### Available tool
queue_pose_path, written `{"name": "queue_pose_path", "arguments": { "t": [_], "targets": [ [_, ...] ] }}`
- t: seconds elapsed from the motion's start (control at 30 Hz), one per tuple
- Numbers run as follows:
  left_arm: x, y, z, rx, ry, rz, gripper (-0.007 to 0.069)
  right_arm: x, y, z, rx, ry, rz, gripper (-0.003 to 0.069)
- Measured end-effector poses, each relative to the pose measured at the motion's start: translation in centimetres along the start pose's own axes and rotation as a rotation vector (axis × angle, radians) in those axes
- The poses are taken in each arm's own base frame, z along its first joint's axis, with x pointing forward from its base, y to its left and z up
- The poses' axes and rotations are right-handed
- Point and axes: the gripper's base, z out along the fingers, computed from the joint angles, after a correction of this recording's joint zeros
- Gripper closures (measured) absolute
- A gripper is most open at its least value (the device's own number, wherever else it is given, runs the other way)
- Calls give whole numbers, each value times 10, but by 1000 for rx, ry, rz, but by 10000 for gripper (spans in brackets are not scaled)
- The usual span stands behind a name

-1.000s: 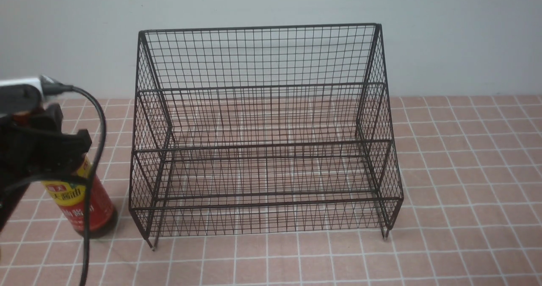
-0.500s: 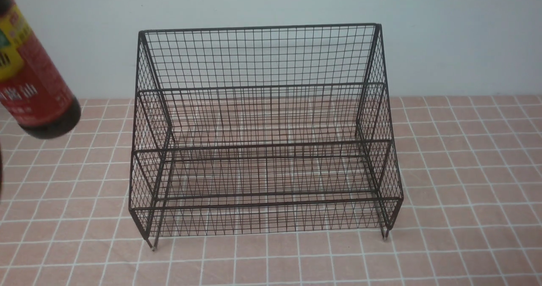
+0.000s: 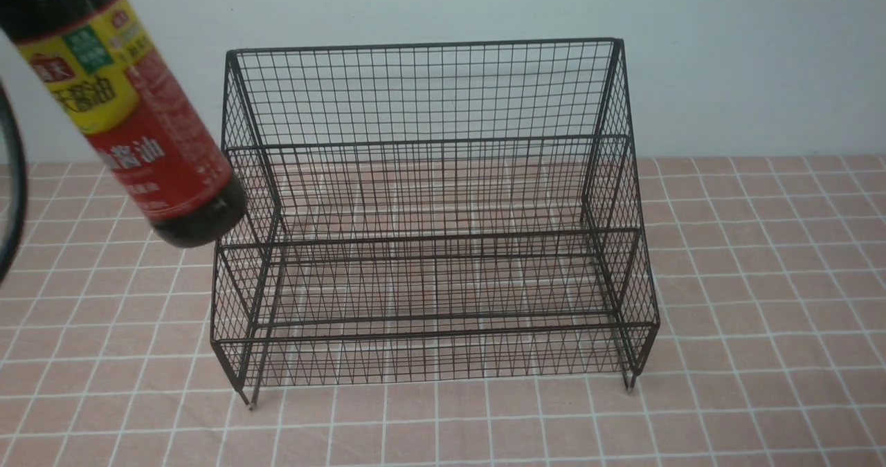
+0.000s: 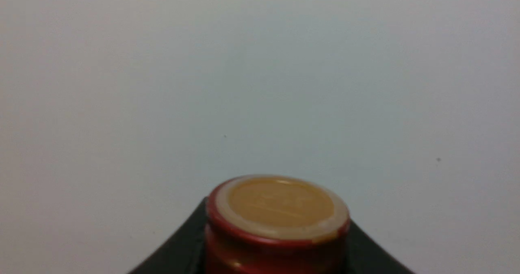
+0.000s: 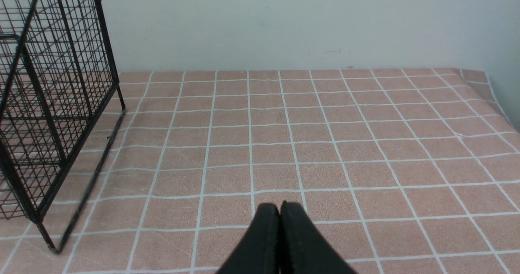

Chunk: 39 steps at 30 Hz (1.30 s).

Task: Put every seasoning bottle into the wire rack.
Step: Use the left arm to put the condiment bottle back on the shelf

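The seasoning bottle (image 3: 131,121), dark glass with a yellow-and-red label, hangs tilted in the air at the upper left of the front view, its base just left of the wire rack's (image 3: 429,225) left side. Its neck is out of frame there. In the left wrist view its tan cap and red neck (image 4: 278,213) sit between my left gripper's (image 4: 276,245) black fingers, which are shut on it. My right gripper (image 5: 280,209) is shut and empty, low over the tiled cloth to the right of the wire rack (image 5: 48,103).
The pink tiled tablecloth (image 3: 761,280) covers the table, with a plain pale wall behind. The cloth's right edge (image 5: 495,99) shows in the right wrist view. A black cable (image 3: 10,197) hangs at the far left.
The left gripper has lifted the bottle off the table at the rack's front left, raised it high, and now carried it right toward the rack's left side.
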Motion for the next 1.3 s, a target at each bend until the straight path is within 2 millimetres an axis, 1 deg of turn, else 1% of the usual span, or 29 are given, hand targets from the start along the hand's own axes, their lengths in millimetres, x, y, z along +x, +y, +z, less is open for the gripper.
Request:
{"name": "queue_pose_path", "arguments": {
  "t": [0.23,0.27,0.4,0.43,0.53,0.6,0.87,1.1,1.3],
  "targets": [
    [27,-30,21,100,13,33,365,0,0,0,0,0,0,673],
    [26,-30,21,99,8,34,365,0,0,0,0,0,0,673],
    [49,-40,38,113,26,82,365,0,0,0,0,0,0,673],
    [50,-40,39,112,27,85,365,0,0,0,0,0,0,673],
    [67,-39,52,93,48,113,365,0,0,0,0,0,0,673],
    [74,-37,58,82,56,123,365,0,0,0,0,0,0,673],
    [83,-36,65,72,53,147,365,0,0,0,0,0,0,673],
    [97,-37,70,101,130,203,365,0,0,0,0,0,0,673],
    [117,-37,74,121,245,236,365,0,0,0,0,0,0,673]
  ]
}}
